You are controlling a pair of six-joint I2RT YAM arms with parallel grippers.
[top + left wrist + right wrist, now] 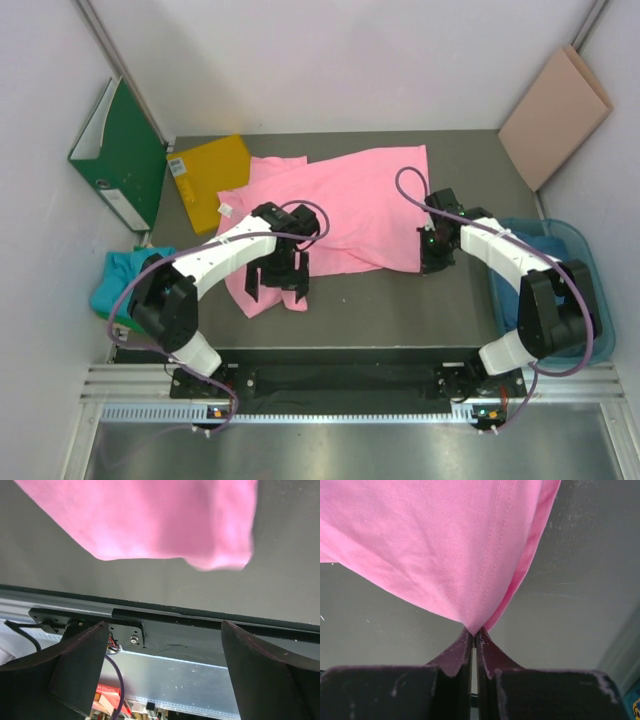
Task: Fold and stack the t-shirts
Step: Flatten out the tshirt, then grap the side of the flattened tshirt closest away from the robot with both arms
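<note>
A bright pink t-shirt [345,205] lies spread and rumpled across the middle of the dark table. My right gripper [434,262] is shut on its near right corner; the right wrist view shows the pink cloth [470,555] pinched at my fingertips [462,647]. My left gripper [277,283] is open and empty over the shirt's near left part; in the left wrist view the pink cloth [165,520] hangs beyond my spread fingers [80,665]. A teal shirt [118,280] lies at the left table edge. Another teal and dark one lies in the bin [535,228] at right.
A green binder [120,155] leans on the left wall. A yellow square sheet [208,178] lies at the back left, partly under the pink shirt. A blue plastic bin [588,262] stands at the right. A beige folder [555,115] leans at the back right.
</note>
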